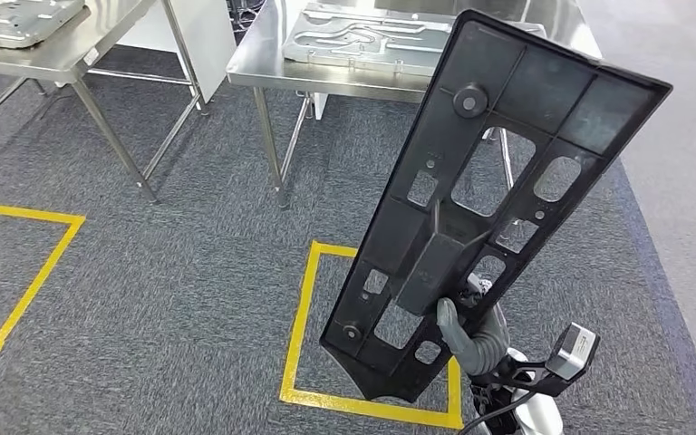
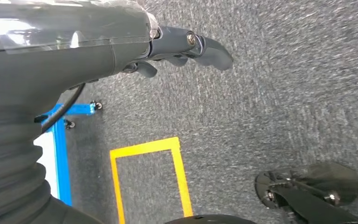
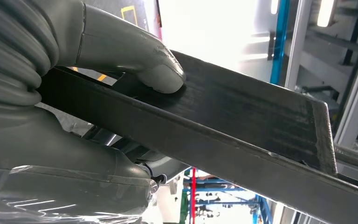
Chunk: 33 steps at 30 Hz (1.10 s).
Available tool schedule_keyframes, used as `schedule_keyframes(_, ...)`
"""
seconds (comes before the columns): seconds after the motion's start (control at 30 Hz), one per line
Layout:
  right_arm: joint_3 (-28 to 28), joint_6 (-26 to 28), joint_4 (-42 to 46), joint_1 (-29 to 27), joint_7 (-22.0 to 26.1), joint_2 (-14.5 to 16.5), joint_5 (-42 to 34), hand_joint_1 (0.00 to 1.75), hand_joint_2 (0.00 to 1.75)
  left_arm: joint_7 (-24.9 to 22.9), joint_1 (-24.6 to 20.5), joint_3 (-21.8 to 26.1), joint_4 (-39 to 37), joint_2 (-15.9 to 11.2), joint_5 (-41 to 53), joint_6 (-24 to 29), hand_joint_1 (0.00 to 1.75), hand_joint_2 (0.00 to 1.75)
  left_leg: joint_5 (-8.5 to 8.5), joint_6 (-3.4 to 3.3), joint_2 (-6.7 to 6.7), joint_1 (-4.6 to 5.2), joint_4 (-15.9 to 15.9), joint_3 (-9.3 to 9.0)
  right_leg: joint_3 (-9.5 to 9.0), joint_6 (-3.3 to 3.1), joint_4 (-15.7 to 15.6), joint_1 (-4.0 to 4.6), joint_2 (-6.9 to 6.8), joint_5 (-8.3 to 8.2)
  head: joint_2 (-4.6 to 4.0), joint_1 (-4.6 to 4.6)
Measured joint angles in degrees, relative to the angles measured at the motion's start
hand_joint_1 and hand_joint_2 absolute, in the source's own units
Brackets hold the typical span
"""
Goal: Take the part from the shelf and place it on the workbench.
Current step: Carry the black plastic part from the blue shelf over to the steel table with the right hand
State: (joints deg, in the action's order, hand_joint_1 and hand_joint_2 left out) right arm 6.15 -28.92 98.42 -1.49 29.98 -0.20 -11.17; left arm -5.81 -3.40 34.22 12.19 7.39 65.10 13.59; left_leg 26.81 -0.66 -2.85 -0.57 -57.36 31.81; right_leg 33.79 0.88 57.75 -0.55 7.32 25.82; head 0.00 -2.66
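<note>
Before the steel counter (image 1: 263,68), the right hand (image 1: 473,337) grips the black part (image 1: 498,181) upright; its thumb (image 3: 161,74) presses the panel. Left hand (image 2: 186,46) hangs empty, fingers loosely apart, over carpet (image 2: 284,102).

No readable text, label or number appears anywhere.

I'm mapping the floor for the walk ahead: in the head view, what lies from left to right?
Left yellow square → left table → second yellow square → black part in the right hand.
</note>
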Motion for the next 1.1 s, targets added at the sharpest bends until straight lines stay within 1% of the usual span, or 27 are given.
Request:
schedule_keyframes(0.03, 0.0, 0.0, 0.0, 0.0, 0.0, -0.1, 0.0, 1.75, 1.75, 0.0, -0.1, -0.1, 0.0, 0.1, 0.1, 0.0, 0.0, 1.75, -0.16, -0.45, 0.65, -0.08, 0.3, -0.1, 0.42, 0.33, 0.8, 0.07, -0.9, 0.56, 0.0, 0.01)
schedule_keyframes(0.07, 0.0, 0.0, 0.0, 0.0, 0.1, -0.1, -0.1, 1.75, 1.75, 0.0, -0.1, -0.1, 0.0, 0.1, 0.2, 0.0, 0.0, 1.75, -0.3, -0.81, 1.34, -0.16, 0.5, -0.19, 1.36, 0.61, 2.7, 0.17, -2.45, 1.77, 0.0, 0.01)
schedule_keyframes(0.1, 0.0, 0.0, 0.0, 0.0, 0.1, -0.1, -0.1, 1.75, 1.75, -0.1, 0.0, -0.2, 0.0, 0.1, 0.2, 0.0, 0.0, 1.75, -0.33, -1.05, 2.02, -0.11, 0.7, -0.24, 2.83, 0.83, 5.7, 0.11, -4.36, 3.49, 0.0, 0.01)
schedule_keyframes(0.13, 0.0, 0.0, 0.0, 0.0, 0.1, -0.1, -0.1, 1.75, 1.75, -0.1, 0.1, -0.2, 0.0, 0.1, 0.3, 0.0, 0.0, 1.75, -0.28, -1.23, 2.72, -0.01, 0.7, -0.23, 4.86, 1.09, 9.7, 0.04, -5.82, 5.42, 0.0, 0.01)
schedule_keyframes(0.17, 0.0, 0.0, 0.0, -0.1, 0.2, -0.2, -0.1, 1.75, 1.75, -0.1, 0.2, -0.2, 0.0, 0.1, 0.3, 0.0, 0.0, 1.75, -0.22, -1.29, 3.46, 0.1, 0.7, -0.22, 6.8, 1.35, 13.5, -0.13, -6.58, 6.86, 0.0, 0.01)
schedule_keyframes(0.2, 0.0, 0.0, -0.1, -0.1, 0.2, -0.2, -0.1, 1.75, 1.75, -0.1, 0.3, -0.2, 0.0, 0.1, 0.3, 0.0, 0.0, 1.75, -0.15, -1.31, 4.17, 0.17, 0.7, -0.23, 8.05, 1.54, 15.9, -0.29, -6.89, 7.35, 0.0, 0.01)
schedule_keyframes(0.23, 0.0, 0.0, -0.2, -0.2, 0.2, -0.2, -0.1, 1.75, 1.75, -0.1, 0.3, -0.2, 0.0, 0.1, 0.3, 0.0, 0.0, 1.75, -0.06, -1.27, 4.87, 0.21, 0.7, -0.29, 8.16, 1.67, 16.1, -0.42, -7.08, 6.72, 0.0, 0.02)
schedule_keyframes(0.27, 0.0, 0.0, -0.3, -0.2, 0.3, -0.2, -0.1, 1.75, 1.75, -0.2, 0.3, -0.2, 0.0, 0.1, 0.3, 0.0, 0.0, 1.75, 0.06, -1.19, 5.47, 0.22, 0.6, -0.41, 7.0, 1.72, 13.8, -0.51, -7.38, 5.12, 0.0, 0.02)
schedule_keyframes(0.33, 0.0, 0.1, -0.4, -0.2, 0.3, -0.3, -0.1, 1.75, 1.75, -0.2, 0.3, -0.2, 0.0, 0.0, 0.3, 0.0, 0.0, 1.75, 0.39, -0.81, 6.35, 0.36, 0.6, -0.72, 2.41, 1.46, 5.4, -0.48, -8.88, 1.44, 0.0, 0.01)
schedule_keyframes(0.37, 0.0, 0.1, -0.4, -0.1, 0.4, -0.3, -0.1, 1.75, 1.75, -0.2, 0.3, -0.2, 0.0, 0.0, 0.3, 0.0, 0.0, 1.75, 0.56, -0.55, 6.62, 0.5, 0.5, -0.86, 0.72, 1.15, 2.2, -0.34, -9.45, 0.41, 0.0, 0.01)
schedule_keyframes(0.4, 0.0, 0.2, -0.4, -0.1, 0.6, -0.3, -0.1, 1.75, 1.75, -0.3, 0.3, -0.2, 0.0, 0.0, 0.3, 0.0, 0.0, 1.75, 0.67, -0.23, 6.82, 0.63, 0.4, -0.97, -0.26, 0.8, 0.3, -0.19, -9.83, 0.0, 0.0, 0.01)
schedule_keyframes(0.47, -0.1, 0.7, -0.4, -0.1, 0.9, -0.3, 0.0, 1.75, 1.75, -0.4, 0.2, -0.2, 0.0, -0.1, 0.1, 0.0, 0.0, 1.75, 0.75, 0.37, 7.2, 0.79, 0.5, -1.19, -0.29, 0.11, -0.2, 0.02, -9.41, 0.07, 0.0, 0.02)
schedule_keyframes(0.5, -0.1, 0.9, -0.3, -0.1, 1.0, -0.4, 0.1, 1.75, 1.75, -0.4, 0.2, -0.2, 0.0, -0.1, -0.1, 0.0, 0.0, 1.75, 0.88, 0.72, 7.15, 0.79, 0.5, -1.25, -0.36, -0.22, -0.3, -0.09, -9.23, 0.0, 0.0, 0.01)
schedule_keyframes(0.53, -0.1, 1.1, -0.3, -0.1, 1.0, -0.4, 0.2, 1.75, 1.75, -0.4, 0.1, -0.1, 0.0, -0.2, -0.3, 0.0, 0.0, 1.75, 1.38, 1.05, 6.57, 0.75, 0.0, -1.11, -0.46, -0.58, -0.5, -0.23, -9.02, -0.11, 0.0, 0.01)
schedule_keyframes(0.57, -0.1, 1.3, -0.3, -0.1, 1.0, -0.3, 0.3, 1.75, 1.75, -0.5, 0.1, -0.1, 0.0, -0.2, -0.5, 0.0, 0.0, 1.75, 2.48, 1.35, 5.68, 0.69, -1.5, -0.48, -0.57, -0.95, -0.7, -0.38, -8.84, -0.23, 0.0, 0.0)
schedule_keyframes(0.6, -0.1, 1.3, -0.3, -0.1, 1.0, -0.3, 0.4, 1.75, 1.75, -0.5, 0.1, 0.0, 0.0, -0.2, -0.9, 0.0, 0.0, 1.75, 4.16, 1.6, 4.6, 0.59, -4.4, 0.79, -0.66, -1.27, -0.9, -0.47, -8.69, -0.31, 0.0, 0.0)
schedule_keyframes(0.63, -0.1, 1.4, -0.3, -0.1, 1.0, -0.3, 0.5, 1.75, 1.75, -0.6, 0.2, 0.1, 0.0, -0.2, -1.3, 0.0, 0.0, 1.75, 6.13, 1.77, 3.72, 0.53, -8.3, 2.57, -0.65, -1.49, -0.9, -0.4, -8.5, -0.32, 0.0, -0.01)
schedule_keyframes(0.67, -0.1, 1.4, -0.3, -0.2, 1.0, -0.3, 0.6, 1.75, 1.75, -0.6, 0.2, 0.3, 0.0, -0.2, -1.7, 0.0, 0.0, 1.75, 7.87, 1.88, 3.32, 0.51, -12.5, 4.58, -0.61, -1.64, -0.9, -0.31, -8.27, -0.31, 0.0, -0.01)
schedule_keyframes(0.7, -0.1, 1.5, -0.3, -0.3, 1.0, -0.2, 0.7, 1.75, 1.75, -0.5, 0.3, 0.5, 0.0, -0.2, -2.1, 0.0, 0.0, 1.75, 8.78, 1.95, 3.19, 0.5, -15.7, 6.15, -0.62, -1.71, -0.8, -0.22, -7.97, -0.3, 0.0, -0.01)
schedule_keyframes(0.73, -0.1, 1.7, -0.3, -0.4, 1.0, -0.2, 0.7, 1.75, 1.75, -0.5, 0.4, 0.6, 0.0, -0.3, -2.3, 0.0, 0.0, 1.75, 8.49, 1.95, 3.17, 0.49, -16.8, 6.81, -0.65, -1.72, -0.8, -0.17, -7.63, -0.28, 0.0, -0.01)
schedule_keyframes(0.77, -0.1, 1.8, -0.3, -0.4, 1.0, -0.2, 0.7, 1.75, 1.75, -0.4, 0.4, 0.8, 0.0, -0.3, -2.5, 0.0, 0.0, 1.75, 7.06, 1.9, 3.17, 0.47, -15.4, 6.35, -0.72, -1.67, -0.7, -0.16, -7.27, -0.24, 0.0, -0.01)
schedule_keyframes(0.83, -0.1, 2.1, -0.3, -0.5, 1.1, -0.2, 0.7, 1.75, 1.75, -0.3, 0.4, 1.0, 0.0, -0.3, -2.6, 0.0, 0.0, 1.75, 2.82, 1.7, 3.0, 0.33, -7.6, 2.95, -0.85, -1.43, -0.5, -0.16, -6.66, -0.08, 0.0, -0.01)
schedule_keyframes(0.87, -0.1, 2.1, -0.3, -0.5, 1.1, -0.2, 0.7, 1.75, 1.75, -0.3, 0.4, 1.2, 0.0, -0.3, -2.7, 0.0, 0.0, 1.75, 1.39, 1.41, 2.82, 0.3, -3.9, 1.35, -0.8, -1.2, -0.3, -0.06, -6.41, 0.04, 0.0, -0.01)
schedule_keyframes(0.9, -0.1, 2.1, -0.3, -0.5, 1.1, -0.2, 0.8, 1.75, 1.75, -0.2, 0.3, 1.3, 0.0, -0.2, -2.7, 0.0, 0.0, 1.75, 0.7, 1.05, 2.66, 0.29, -1.6, 0.36, -0.7, -0.92, -0.1, 0.05, -6.23, 0.11, 0.0, -0.01)
schedule_keyframes(0.93, -0.1, 2.1, -0.3, -0.6, 1.2, -0.2, 0.8, 1.75, 1.75, -0.1, 0.3, 1.4, 0.0, -0.2, -2.8, 0.0, 0.0, 1.75, 0.62, 0.63, 2.53, 0.36, -0.5, 0.0, -0.59, -0.59, 0.0, 0.15, -6.1, 0.14, 0.0, -0.01)
schedule_keyframes(1.03, -0.1, 2.1, -0.2, -0.7, 1.4, -0.2, 0.8, 1.75, 1.75, 0.1, 0.2, 1.7, 0.0, -0.1, -2.8, 0.0, 0.0, 1.75, 0.4, -0.63, 2.6, 0.43, -0.3, -0.05, -0.43, 0.47, 0.2, 0.13, -6.13, 0.42, 0.0, 0.0)
schedule_keyframes(1.1, -0.1, 2.1, -0.1, -0.7, 1.5, -0.2, 0.8, 1.75, 1.75, 0.2, 0.2, 1.7, 0.0, -0.1, -2.8, 0.0, 0.0, 1.75, 0.15, -1.25, 2.72, 0.25, 0.0, -0.17, 1.02, 1.07, 3.7, -0.02, -6.51, 2.68, 0.0, 0.01)
